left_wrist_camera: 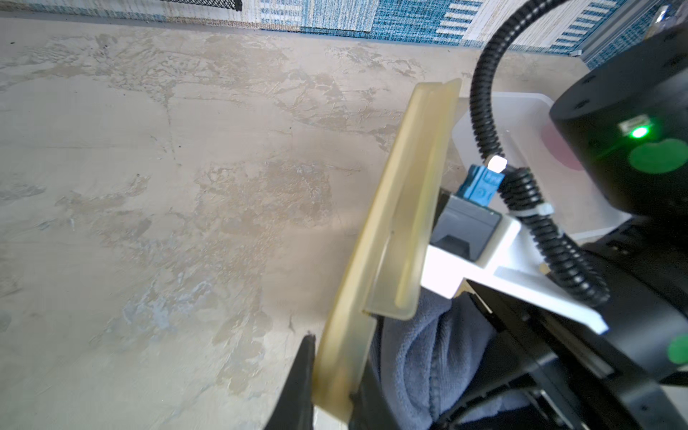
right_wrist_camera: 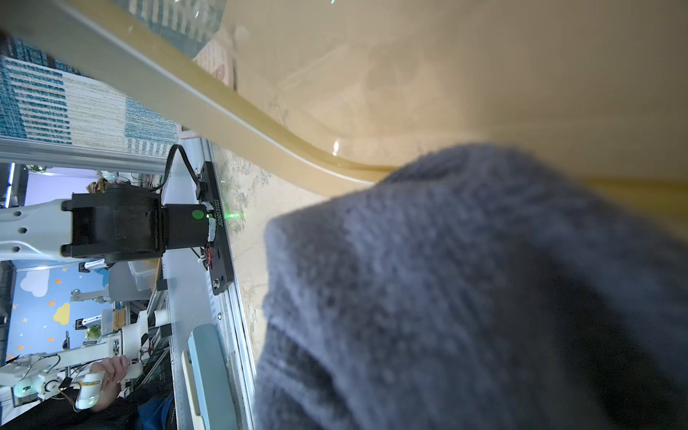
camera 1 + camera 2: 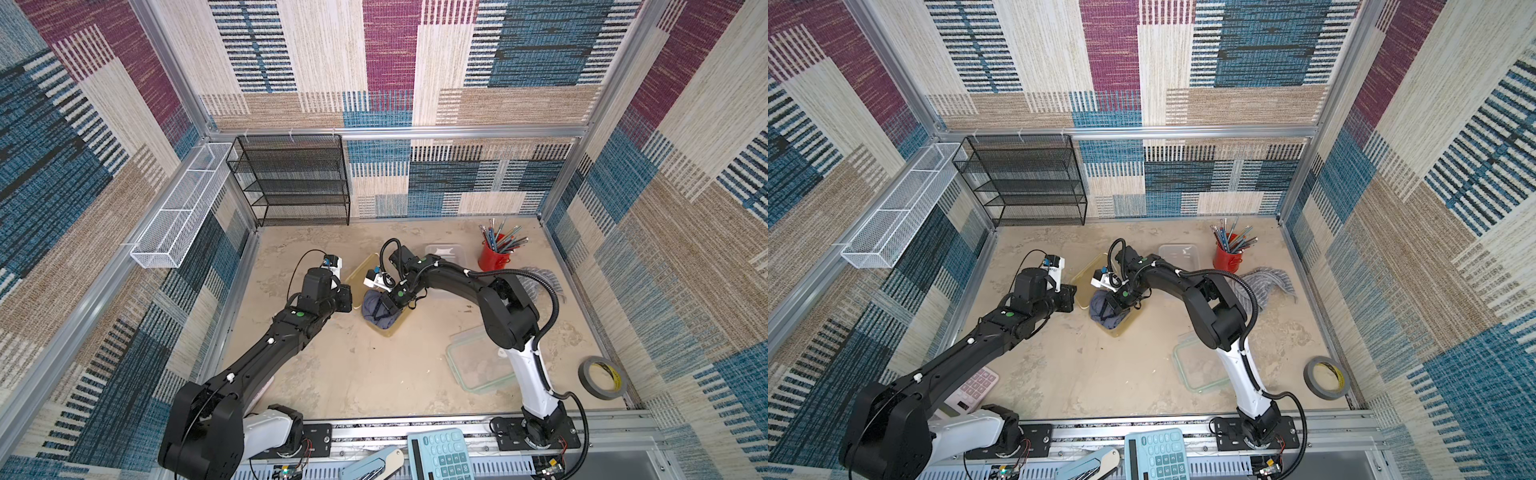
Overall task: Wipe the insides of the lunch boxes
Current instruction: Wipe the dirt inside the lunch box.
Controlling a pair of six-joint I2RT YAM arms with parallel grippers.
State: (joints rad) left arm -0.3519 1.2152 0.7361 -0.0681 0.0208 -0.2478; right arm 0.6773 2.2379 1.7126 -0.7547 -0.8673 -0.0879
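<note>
The amber-yellow lunch box (image 3: 360,272) stands open at the middle of the table in both top views. My left gripper (image 3: 350,298) is shut on its near-left rim; in the left wrist view the rim (image 1: 372,298) sits pinched between the black fingers (image 1: 303,379). My right gripper (image 3: 388,308) reaches down into this box, shut on a bunched blue-grey cloth (image 3: 376,316) that fills much of the right wrist view (image 2: 465,298) and hides the jaws there. The clear frosted lunch box (image 3: 444,250) stands open behind the right arm.
A clear lid with a green rim (image 3: 478,368) lies at the front right. A red pencil cup (image 3: 492,257), a striped grey cloth (image 3: 1266,286) and a tape roll (image 3: 602,378) are on the right. A black mesh shelf (image 3: 295,183) stands at the back left.
</note>
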